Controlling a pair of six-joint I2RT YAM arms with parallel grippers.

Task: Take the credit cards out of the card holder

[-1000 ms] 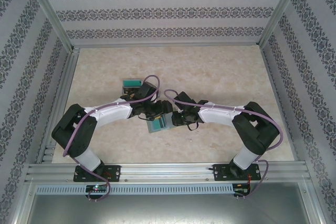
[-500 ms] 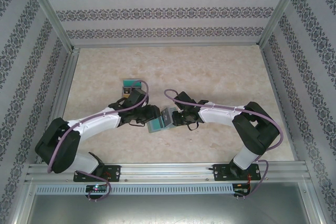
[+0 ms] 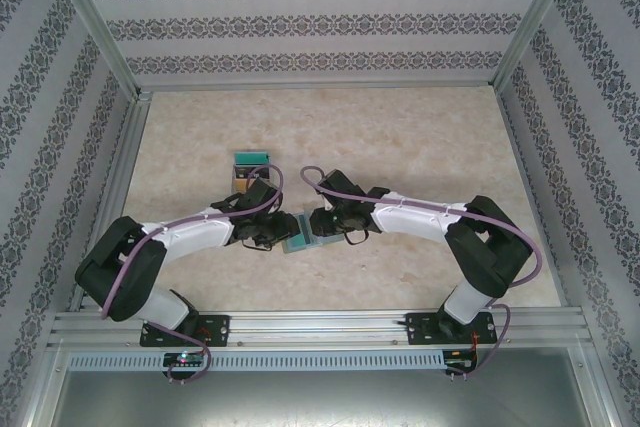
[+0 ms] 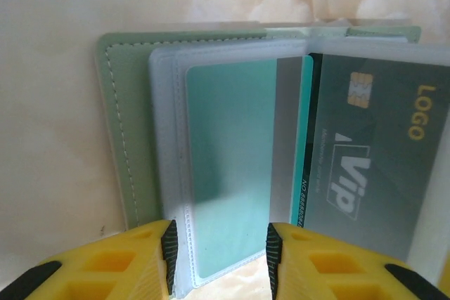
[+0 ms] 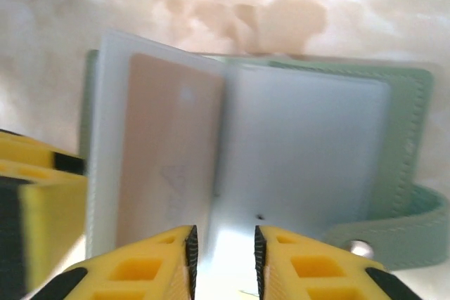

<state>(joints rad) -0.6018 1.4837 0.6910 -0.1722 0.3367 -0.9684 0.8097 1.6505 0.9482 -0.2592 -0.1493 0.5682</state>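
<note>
On the table, jaws straddle the card holder, grip unclear; a credit card reads "VIP", "LOGO".

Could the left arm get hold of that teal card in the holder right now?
Probably yes. The left fingers stand open right at the near edge of the teal card, with only a clear plastic edge between. The card sits inside a clear sleeve of the card holder, though, so they may pinch the sleeve too.
</note>
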